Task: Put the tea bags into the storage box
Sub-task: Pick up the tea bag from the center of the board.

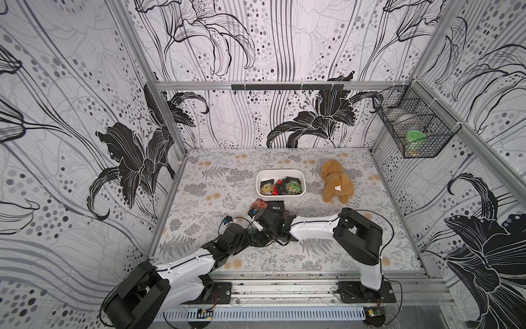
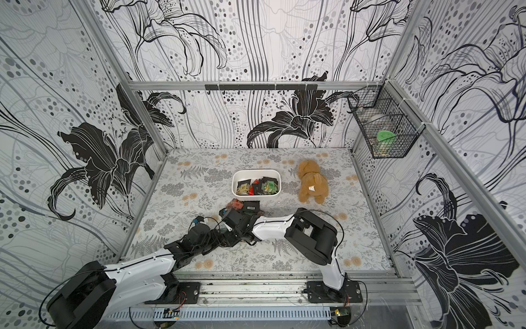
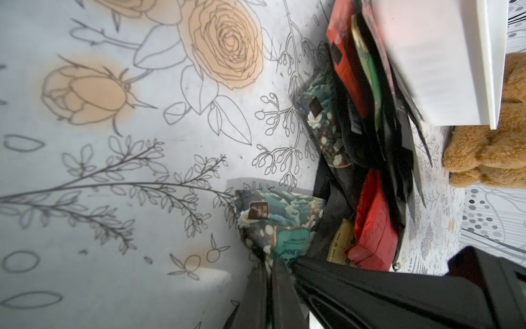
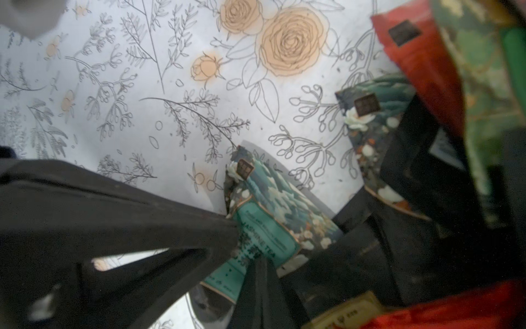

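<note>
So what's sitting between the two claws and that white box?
A few loose tea bags on the table, lying just short of the box; both top views show them.

White arm links [image 1: 313,228], black joints [image 1: 357,236], thin black cables [image 1: 365,211]

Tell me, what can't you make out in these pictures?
Both top views: how many tea bags fill the storage box; too small, overlapping.
Both top views: contents of the wire basket; mesh hides them.
Right wrist view: the loose sachets; blurred, cut off by the edge.
Left wrist view: the plush toy; edge crops it.
</note>
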Robot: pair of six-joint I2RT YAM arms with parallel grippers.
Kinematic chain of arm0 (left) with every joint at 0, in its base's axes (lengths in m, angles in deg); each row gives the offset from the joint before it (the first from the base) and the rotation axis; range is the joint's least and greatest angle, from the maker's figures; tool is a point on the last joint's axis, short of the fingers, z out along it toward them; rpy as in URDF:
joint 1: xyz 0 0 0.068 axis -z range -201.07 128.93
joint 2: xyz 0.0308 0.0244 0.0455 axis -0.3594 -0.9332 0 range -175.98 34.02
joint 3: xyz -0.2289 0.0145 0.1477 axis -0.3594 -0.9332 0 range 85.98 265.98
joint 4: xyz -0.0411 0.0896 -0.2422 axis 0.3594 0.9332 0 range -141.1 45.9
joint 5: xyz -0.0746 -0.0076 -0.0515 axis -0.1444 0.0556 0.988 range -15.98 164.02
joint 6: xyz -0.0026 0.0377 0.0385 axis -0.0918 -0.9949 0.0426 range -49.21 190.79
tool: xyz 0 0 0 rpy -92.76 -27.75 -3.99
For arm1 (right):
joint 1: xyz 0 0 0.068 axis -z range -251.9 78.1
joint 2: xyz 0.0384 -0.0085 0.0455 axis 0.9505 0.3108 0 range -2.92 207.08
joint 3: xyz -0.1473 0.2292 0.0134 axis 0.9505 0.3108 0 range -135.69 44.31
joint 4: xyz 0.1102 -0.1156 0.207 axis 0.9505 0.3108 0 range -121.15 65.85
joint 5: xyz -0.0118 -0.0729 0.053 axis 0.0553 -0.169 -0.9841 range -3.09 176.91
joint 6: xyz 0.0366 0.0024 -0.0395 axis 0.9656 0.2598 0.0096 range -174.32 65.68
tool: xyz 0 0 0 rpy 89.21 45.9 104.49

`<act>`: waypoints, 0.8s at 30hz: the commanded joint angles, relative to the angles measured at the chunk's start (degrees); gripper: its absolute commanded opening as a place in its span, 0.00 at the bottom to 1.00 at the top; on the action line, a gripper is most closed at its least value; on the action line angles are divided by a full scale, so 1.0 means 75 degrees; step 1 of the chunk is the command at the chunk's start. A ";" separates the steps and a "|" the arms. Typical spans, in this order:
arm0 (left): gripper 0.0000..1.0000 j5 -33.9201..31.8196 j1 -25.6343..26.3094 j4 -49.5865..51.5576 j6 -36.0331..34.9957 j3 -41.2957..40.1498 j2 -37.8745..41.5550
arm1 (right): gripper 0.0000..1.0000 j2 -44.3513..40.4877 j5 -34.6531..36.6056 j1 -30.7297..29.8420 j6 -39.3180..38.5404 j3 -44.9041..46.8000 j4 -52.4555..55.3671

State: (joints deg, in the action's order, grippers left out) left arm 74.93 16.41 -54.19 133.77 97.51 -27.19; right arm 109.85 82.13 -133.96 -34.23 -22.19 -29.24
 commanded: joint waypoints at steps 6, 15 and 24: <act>0.00 -0.0673 0.0056 0.1448 0.0257 0.0039 0.0885 | 0.00 -0.1314 0.0273 0.0013 0.0002 0.1309 -0.1089; 0.00 -0.1348 0.0059 0.3219 0.0447 0.0547 0.2638 | 0.04 -0.3590 0.2053 0.0070 0.0133 0.3161 -0.2360; 0.00 -0.2054 0.0054 0.4541 0.0038 0.2017 0.2985 | 0.13 -0.5248 0.2695 0.1952 0.1584 0.4587 -0.2324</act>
State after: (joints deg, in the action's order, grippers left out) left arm 62.86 16.52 -23.66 136.24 108.59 -4.29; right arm 73.42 99.66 -121.61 -27.30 9.87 -46.46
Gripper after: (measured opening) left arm 0.054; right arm 0.120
